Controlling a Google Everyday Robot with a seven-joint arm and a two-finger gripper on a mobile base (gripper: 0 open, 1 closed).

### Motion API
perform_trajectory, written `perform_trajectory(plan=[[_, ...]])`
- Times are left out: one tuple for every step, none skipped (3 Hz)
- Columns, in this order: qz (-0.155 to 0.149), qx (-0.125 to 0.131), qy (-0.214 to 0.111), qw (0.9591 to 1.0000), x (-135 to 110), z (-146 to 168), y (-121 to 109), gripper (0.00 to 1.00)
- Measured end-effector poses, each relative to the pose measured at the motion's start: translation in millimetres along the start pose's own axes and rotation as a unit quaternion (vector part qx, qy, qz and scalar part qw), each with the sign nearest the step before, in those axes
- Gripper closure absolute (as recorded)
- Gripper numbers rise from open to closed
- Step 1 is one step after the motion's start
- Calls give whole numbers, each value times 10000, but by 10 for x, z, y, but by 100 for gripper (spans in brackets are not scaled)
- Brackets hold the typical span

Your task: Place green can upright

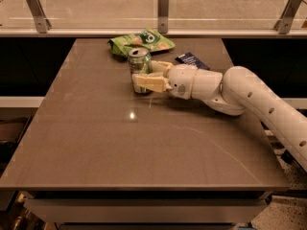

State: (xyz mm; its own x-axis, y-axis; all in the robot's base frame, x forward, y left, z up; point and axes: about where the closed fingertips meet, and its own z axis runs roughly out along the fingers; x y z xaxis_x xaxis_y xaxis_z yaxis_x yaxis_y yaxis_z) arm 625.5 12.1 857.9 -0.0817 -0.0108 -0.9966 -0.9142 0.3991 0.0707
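The green can (139,63) stands upright on the brown table (120,147), toward the back middle, with its silver top facing up. My gripper (143,74) reaches in from the right on the white arm (240,92). One cream finger (147,84) lies across the front of the can and the other finger (161,66) sits behind it, so the gripper is opening around the can's body.
A flat green snack bag (142,40) lies just behind the can near the table's back edge. A dark blue packet (191,60) lies to the right, beside the gripper's wrist. A glass barrier with metal posts (163,4) runs along the back.
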Motion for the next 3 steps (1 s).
perform_trajectory(plan=[[0,-1,0,10000,-16,0,2,59],[0,-2,0,10000,-17,2,3,35],[-3,-24,0,10000,-20,23,19,13]])
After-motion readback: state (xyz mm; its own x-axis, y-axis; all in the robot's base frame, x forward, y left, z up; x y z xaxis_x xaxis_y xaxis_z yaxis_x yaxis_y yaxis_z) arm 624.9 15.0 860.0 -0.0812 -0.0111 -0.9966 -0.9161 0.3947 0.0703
